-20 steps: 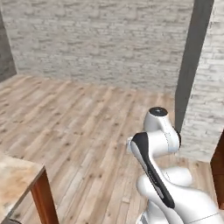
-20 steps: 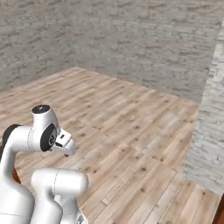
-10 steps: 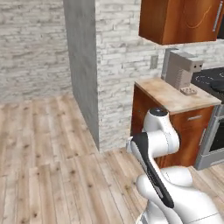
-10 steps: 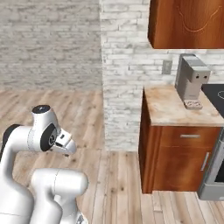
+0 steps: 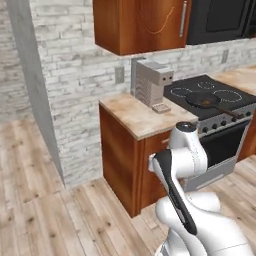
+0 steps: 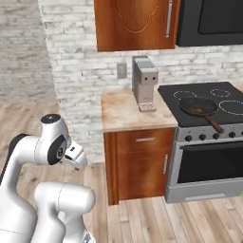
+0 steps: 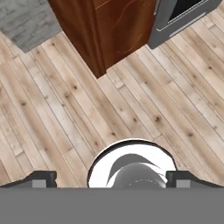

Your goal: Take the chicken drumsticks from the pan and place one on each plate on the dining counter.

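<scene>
**Mia:** Where is the pan (image 6: 198,107)?

**Ben:** It sits on the black stove (image 6: 209,107), on the front left ring. It is round, dark and flat, and its long brown wooden handle sticks out to the front right. There is something brownish in it, but it is too small to tell what.

**Mia:** What is next to the stove?

**Ben:** A counter (image 5: 134,116) with a speckled beige stone top on shiny red-brown wooden cupboards. A tall grey boxy coffee machine (image 6: 144,82) stands on it, close to the stove. The wall behind is rough pale brick.

**Mia:** And the gripper (image 7: 109,179)?

**Ben:** Its two dark tips are spread far apart and hold nothing. It points down at the floor (image 7: 57,109), which is made of long pale wooden planks.

**Mia:** Is it near the pan?

**Ben:** No, well apart. The arm (image 5: 187,165) is white, smooth and folded up.
</scene>
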Robot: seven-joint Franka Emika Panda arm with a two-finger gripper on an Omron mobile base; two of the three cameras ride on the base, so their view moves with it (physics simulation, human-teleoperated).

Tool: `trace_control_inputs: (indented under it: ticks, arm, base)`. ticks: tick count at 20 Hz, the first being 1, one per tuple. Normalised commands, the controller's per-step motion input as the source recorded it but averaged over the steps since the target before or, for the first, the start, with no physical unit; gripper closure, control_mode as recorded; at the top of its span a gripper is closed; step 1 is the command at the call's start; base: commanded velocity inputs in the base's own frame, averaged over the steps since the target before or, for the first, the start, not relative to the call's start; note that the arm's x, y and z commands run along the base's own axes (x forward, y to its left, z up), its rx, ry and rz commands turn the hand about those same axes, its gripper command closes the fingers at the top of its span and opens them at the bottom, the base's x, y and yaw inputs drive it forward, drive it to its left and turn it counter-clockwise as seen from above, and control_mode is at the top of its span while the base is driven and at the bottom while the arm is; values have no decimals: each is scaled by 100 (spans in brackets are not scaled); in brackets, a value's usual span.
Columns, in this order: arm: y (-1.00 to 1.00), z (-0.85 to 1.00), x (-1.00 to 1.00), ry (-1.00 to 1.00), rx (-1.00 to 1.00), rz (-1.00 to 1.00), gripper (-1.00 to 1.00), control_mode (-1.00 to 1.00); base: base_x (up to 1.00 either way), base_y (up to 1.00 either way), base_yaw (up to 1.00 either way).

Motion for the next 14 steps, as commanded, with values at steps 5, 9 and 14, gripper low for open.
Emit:
trace_control_inputs:
  ticks: [5, 9, 14]
  arm:
    - [0, 0, 0, 0, 0, 0, -100, 100]
    - [0, 0, 0, 0, 0, 0, -100, 100]
    - [0, 0, 0, 0, 0, 0, -100, 100]
  base:
    - [23, -94, -5]
    - [49, -72, 0]
    - [57, -55, 4]
